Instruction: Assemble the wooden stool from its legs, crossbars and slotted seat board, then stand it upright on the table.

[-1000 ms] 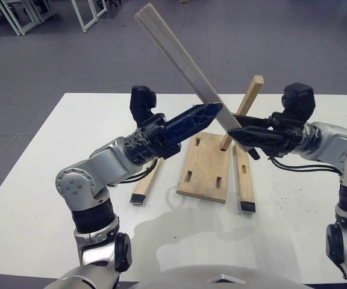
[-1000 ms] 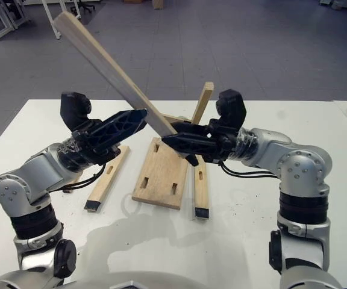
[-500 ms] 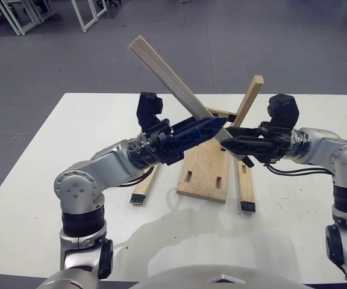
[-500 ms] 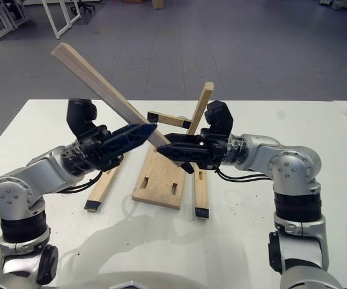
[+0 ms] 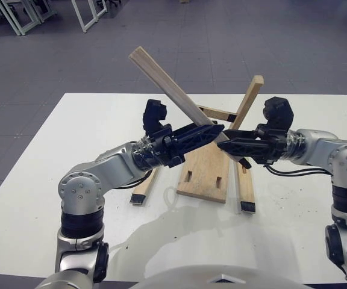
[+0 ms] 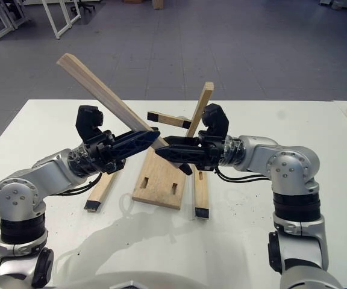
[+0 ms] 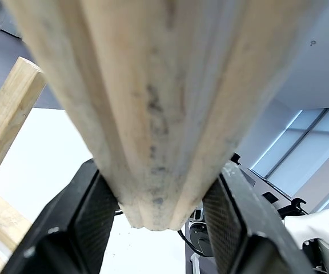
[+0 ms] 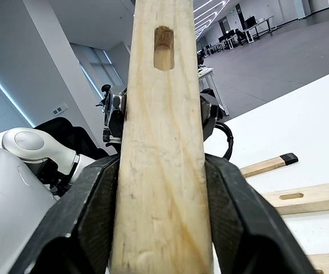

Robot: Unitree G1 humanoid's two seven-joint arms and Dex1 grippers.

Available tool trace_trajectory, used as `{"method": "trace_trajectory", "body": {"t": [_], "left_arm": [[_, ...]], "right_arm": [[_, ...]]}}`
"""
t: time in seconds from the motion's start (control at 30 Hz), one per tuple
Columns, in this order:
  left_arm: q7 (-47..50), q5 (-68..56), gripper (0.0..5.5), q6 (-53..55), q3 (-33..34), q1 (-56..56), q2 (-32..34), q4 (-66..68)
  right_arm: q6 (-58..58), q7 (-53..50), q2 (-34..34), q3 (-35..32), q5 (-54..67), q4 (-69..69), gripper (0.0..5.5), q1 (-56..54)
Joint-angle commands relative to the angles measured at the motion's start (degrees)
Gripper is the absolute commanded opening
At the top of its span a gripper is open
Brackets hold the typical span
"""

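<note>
Your white bench (image 5: 41, 198) carries everything. On it, just ahead of you, the slotted seat board (image 5: 203, 171) lies flat with its cut-outs facing up.

The held leg (image 5: 161, 78) slants above the board: its upper end points up and away to your left, and its lower end sticks out past your right gripper's fingers, near the board's right edge. A tilted leg (image 5: 249, 99) rises from the board's far right corner; you cannot tell whether it sits in a slot. A right-hand leg (image 5: 244, 186) lies flat just beside the board's right edge, and a left-hand leg (image 5: 144, 186) lies flat on the left, partly under your left arm. A short crossbar (image 6: 167, 119) with a black end rests behind the board.

Your left gripper (image 5: 212, 131) pinches the held leg near its lower end, its fingers (image 7: 79, 228) pressed on opposite faces. Your right gripper (image 5: 229, 143) clamps the same leg just beside it, fingers (image 8: 96, 211) flanking the wood.
</note>
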Motion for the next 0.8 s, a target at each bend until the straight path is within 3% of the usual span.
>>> {"method": "trace_trajectory", "body": {"t": [0.03, 0.13, 0.3, 0.53, 0.8], "left_arm": [[-0.55, 1.80, 2.06, -2.42, 1.63, -0.09, 0.63, 1.92], [-3.51, 6.14, 2.06, -3.58, 3.22, 1.13, 3.24, 4.47], [-10.37, 19.25, 2.05, -10.44, 8.00, 1.49, 9.74, 9.46], [-15.05, 29.79, 2.05, -15.14, 6.72, 4.91, 9.76, 9.42], [-15.73, 32.56, 2.05, -14.78, 5.41, 5.45, 7.79, 8.42]], "right_arm": [[-0.40, 2.62, -3.12, 0.76, -2.28, -1.07, 2.76, 0.86], [-4.70, 5.88, -7.20, 1.53, -7.69, -1.77, 3.00, 2.56], [-22.54, 9.29, -14.60, 14.22, -31.70, 0.03, 3.00, 5.30], [-46.10, 5.48, -8.91, 30.65, -60.28, 7.03, 3.00, 0.31], [-64.24, 7.39, -7.81, 39.09, -77.25, 16.94, 3.00, -2.76]]}}
